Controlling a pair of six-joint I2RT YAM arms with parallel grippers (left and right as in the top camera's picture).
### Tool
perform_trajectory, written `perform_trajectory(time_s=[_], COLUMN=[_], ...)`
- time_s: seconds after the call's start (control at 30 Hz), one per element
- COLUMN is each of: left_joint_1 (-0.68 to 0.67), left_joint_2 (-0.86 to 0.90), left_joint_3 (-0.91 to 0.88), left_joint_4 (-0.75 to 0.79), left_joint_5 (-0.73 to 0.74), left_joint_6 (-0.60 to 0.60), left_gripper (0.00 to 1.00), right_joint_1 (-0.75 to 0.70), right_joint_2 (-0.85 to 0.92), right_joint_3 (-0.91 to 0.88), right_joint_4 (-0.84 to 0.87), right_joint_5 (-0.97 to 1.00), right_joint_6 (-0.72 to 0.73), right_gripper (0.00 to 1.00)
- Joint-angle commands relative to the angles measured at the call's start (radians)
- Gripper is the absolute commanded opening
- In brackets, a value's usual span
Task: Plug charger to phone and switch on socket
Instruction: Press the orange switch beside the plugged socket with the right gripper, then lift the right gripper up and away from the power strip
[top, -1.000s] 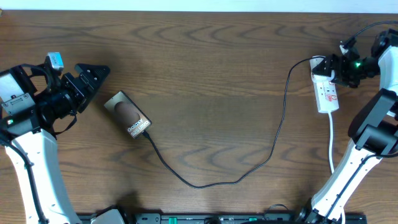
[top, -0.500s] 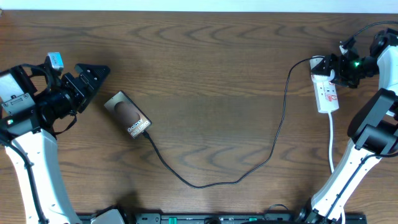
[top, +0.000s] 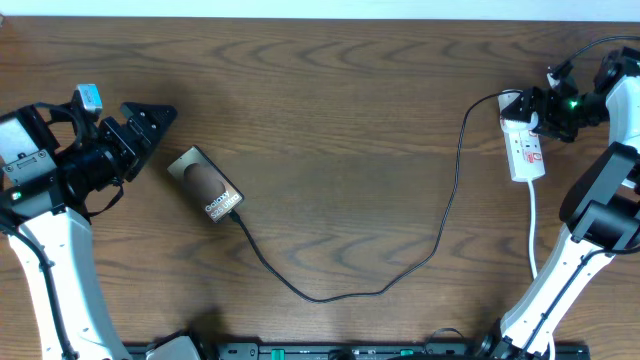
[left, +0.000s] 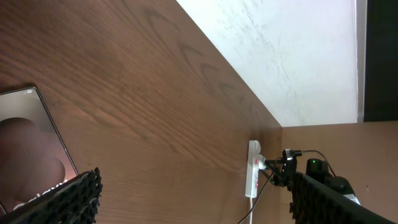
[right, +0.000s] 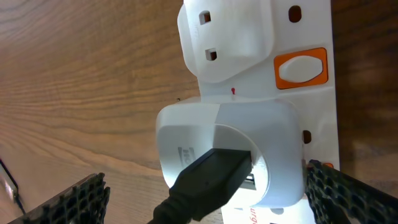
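Overhead: the phone (top: 205, 183) lies flat and askew on the left part of the tabletop (top: 330, 120). The left tool (top: 150, 122) hangs just up and to the left of it, apart from it, jaws spread and empty. The charger (top: 320, 298) runs from the phone's lower-right end in a long loop toward the near edge, then climbs to the socket (top: 525, 150) at the far right. Whether its tip sits in the phone cannot be told. The right tool (top: 540, 110) is over the socket's far end, released. A white cord (top: 533, 225) leaves the socket's near end.

Left wrist: the left tool (left: 194, 180) is wide open with bare wood between its fingers (left: 68, 202). The phone (left: 31, 149) shows at the left edge, and the socket (left: 253, 177) lies far off by the wall (left: 292, 56).

Right wrist: the right tool (right: 205, 174) stands open on either side of a white adapter (right: 261, 134) seated in the socket (right: 249, 37), its fingers (right: 87, 199) clear of it. The charger's black plug (right: 208, 180) enters the adapter. An orange switch (right: 301, 67) sits beside the next outlet.
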Motion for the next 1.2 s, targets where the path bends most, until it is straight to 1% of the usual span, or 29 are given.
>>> perform_trajectory(time_s=[0.0, 0.53, 0.73, 0.87, 1.0, 1.17], left_joint_1=[0.003, 0.003, 0.003, 0.003, 0.003, 0.003], left_joint_2=[-0.004, -0.004, -0.004, -0.005, -0.004, -0.004], left_joint_3=[-0.001, -0.001, -0.001, -0.001, -0.001, -0.001], left_joint_4=[-0.002, -0.002, -0.002, -0.002, -0.002, -0.002], left_joint_5=[0.009, 0.009, 0.009, 0.009, 0.009, 0.009], left_joint_6=[0.017, 0.017, 0.017, 0.016, 0.016, 0.016], left_gripper=[0.95, 0.94, 0.94, 0.94, 0.94, 0.95], right_joint_1=[0.047, 0.100, 0.076, 0.041, 0.004, -0.012], right_joint_2=[0.029, 0.029, 0.029, 0.029, 0.029, 0.029], right_joint_3=[-0.040, -0.040, -0.030, 0.010, 0.092, 0.222], right_joint_4=[-0.004, -0.008, 0.003, -0.045, -0.124, -0.249], right_joint_5=[-0.109, -0.116, 0.000, 0.034, 0.054, 0.209], right_joint_6=[0.017, 0.055, 0.168, 0.220, 0.225, 0.246], right_gripper=[0.99, 0.99, 0.99, 0.99, 0.99, 0.99])
